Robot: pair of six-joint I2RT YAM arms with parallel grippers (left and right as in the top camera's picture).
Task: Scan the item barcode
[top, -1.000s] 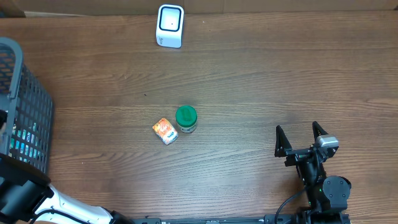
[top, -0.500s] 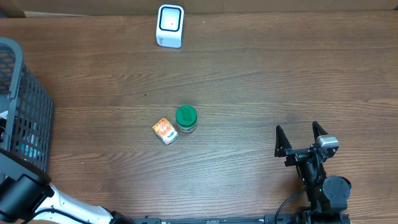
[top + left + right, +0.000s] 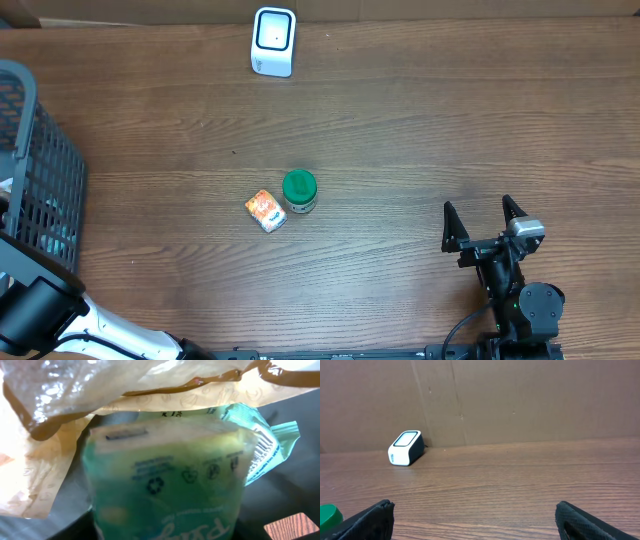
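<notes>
A green plastic packet with dark lettering fills the left wrist view. It spans the whole gap of my left gripper, whose dark fingers show only at the bottom corners, closing on it. A teal wrapper with a barcode lies behind it, under a crinkled clear-and-brown bag. From overhead the left gripper is hidden down in the black mesh basket. The white scanner stands at the table's far edge. My right gripper hangs open and empty at the near right.
A green-lidded jar and a small orange packet sit side by side mid-table. The right wrist view shows the scanner far left against a cardboard wall, and the jar lid at the left edge.
The left arm has shifted slightly inside the basket, and the blue item seen through the mesh shows less. The right arm and the table items have not moved.
</notes>
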